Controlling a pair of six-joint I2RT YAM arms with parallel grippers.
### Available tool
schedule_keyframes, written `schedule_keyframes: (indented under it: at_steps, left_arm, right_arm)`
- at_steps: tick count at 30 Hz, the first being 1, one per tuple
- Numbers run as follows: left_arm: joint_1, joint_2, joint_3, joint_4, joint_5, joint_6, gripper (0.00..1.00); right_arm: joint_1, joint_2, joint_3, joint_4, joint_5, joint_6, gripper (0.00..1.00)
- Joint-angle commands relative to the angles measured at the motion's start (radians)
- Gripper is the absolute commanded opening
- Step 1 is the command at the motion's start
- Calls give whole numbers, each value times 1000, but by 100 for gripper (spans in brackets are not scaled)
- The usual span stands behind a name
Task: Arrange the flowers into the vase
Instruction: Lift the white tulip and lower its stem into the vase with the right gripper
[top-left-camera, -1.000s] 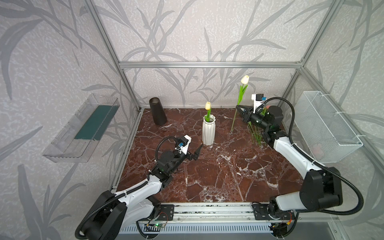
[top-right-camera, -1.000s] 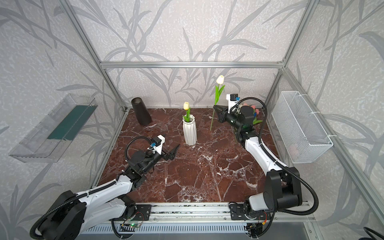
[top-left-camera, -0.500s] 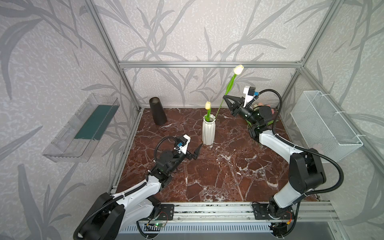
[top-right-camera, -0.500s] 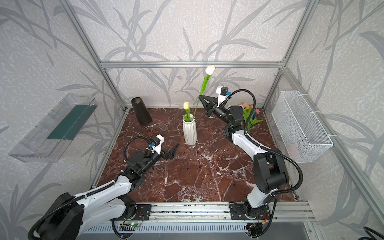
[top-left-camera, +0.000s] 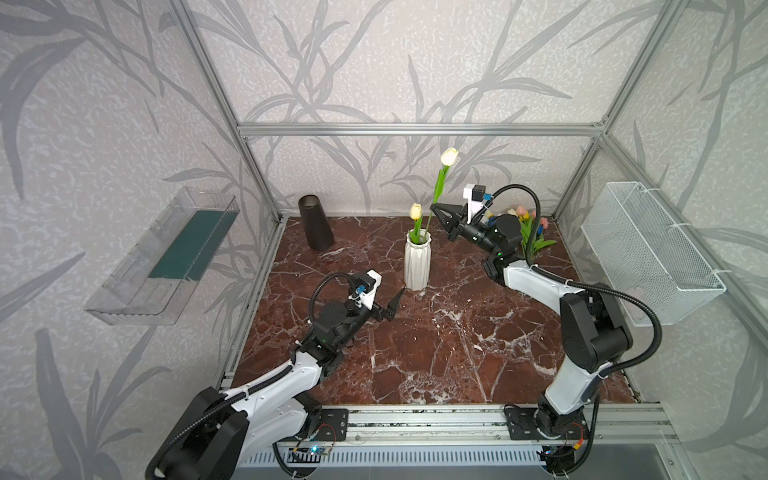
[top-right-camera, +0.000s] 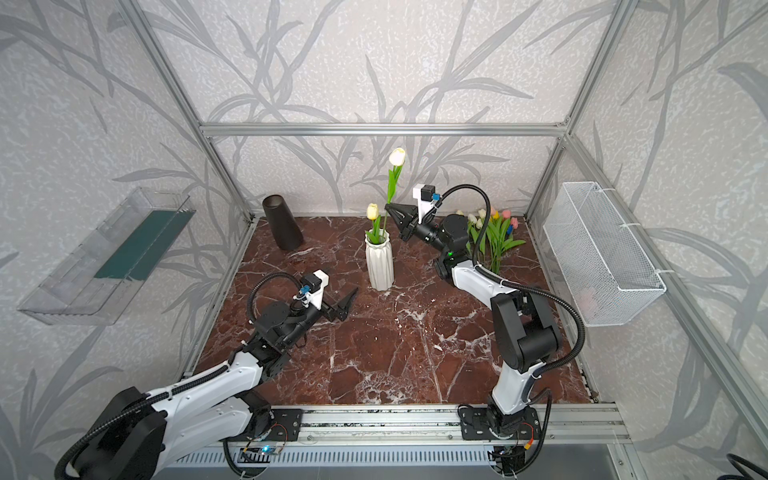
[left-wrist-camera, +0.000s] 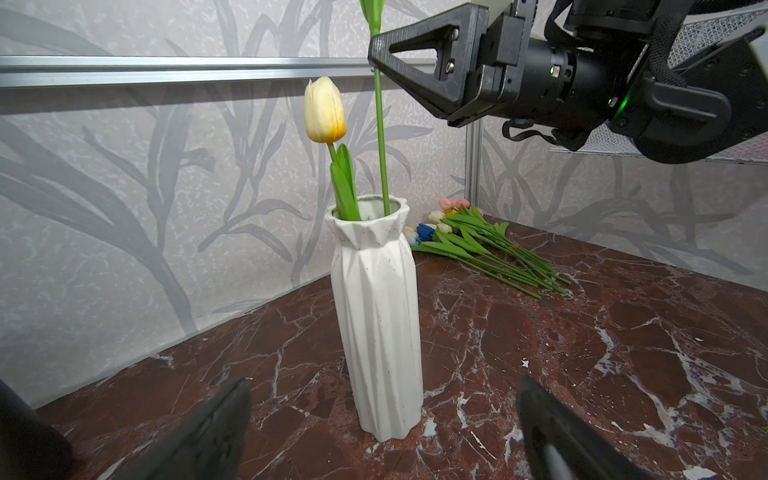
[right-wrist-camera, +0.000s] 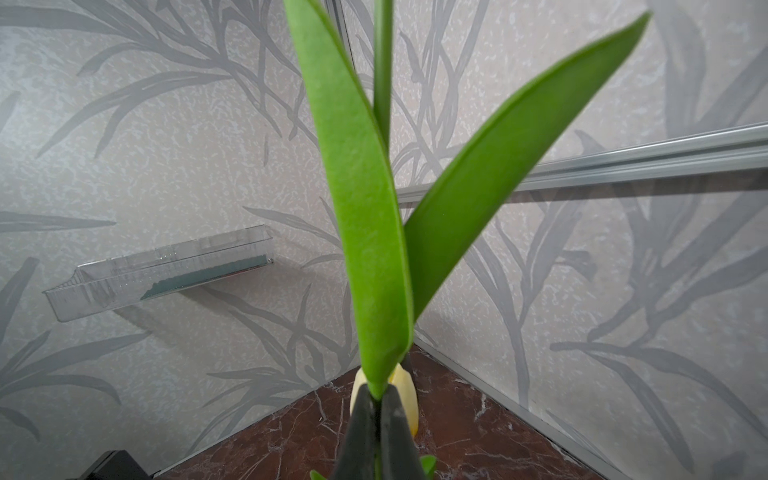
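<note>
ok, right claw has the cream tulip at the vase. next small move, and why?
Probably lower the right claw straight down. It is shut on the cream tulip, the stem end already inside the vase mouth beside the yellow tulip, yet its head stands far above that one, so the stem likely isn't seated.

Both top views look down from high at the front of the cell toward the back wall, covering the whole bench (top-left-camera: 436, 353). The left wrist view sits low over the bench, near the vase (left-wrist-camera: 378, 316), facing the back right corner. The right wrist view looks along the right tool (right-wrist-camera: 379, 392), very close to a tulip (right-wrist-camera: 365, 208), toward the left-wall shelf (right-wrist-camera: 158, 274), which both top views share.
</note>
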Motion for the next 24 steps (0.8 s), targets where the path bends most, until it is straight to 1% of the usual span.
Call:
schedule_keyframes:
  at_steps: [1, 3, 5, 9, 11, 13, 16, 17, 19, 24]
  left_arm:
    - [-6, 0, 2, 11, -3, 8, 100]
    - [-6, 3, 3, 8, -5, 10, 99]
    - [-6, 11, 4, 15, -6, 11, 100]
    - [-6, 21, -1, 30, -7, 4, 99]
    - [-5, 21, -4, 34, -7, 2, 100]
    - [-6, 23, -8, 35, -10, 3, 99]
    - [-6, 26, -7, 33, -11, 11, 100]
    - [-6, 26, -9, 33, -13, 12, 99]
    - [-6, 30, -7, 36, -12, 13, 99]
    - [-6, 45, -8, 51, -9, 10, 99]
  right_arm:
    - [8, -5, 8, 9, 1, -62, 0]
    - [12, -4, 26, -18, -11, -74, 0]
    - [26, -13, 28, -54, -11, -125, 0]
    - [64, -50, 5, -194, 59, -273, 0]
    - [74, -57, -6, -231, 92, -301, 1]
    - [78, -62, -19, -238, 99, -308, 2]
    - [81, -63, -52, -234, 119, -324, 9]
    - [81, -92, -59, -237, 124, -329, 12]
    - [81, -102, -69, -244, 134, -334, 19]
    - [82, -126, -84, -257, 151, -345, 28]
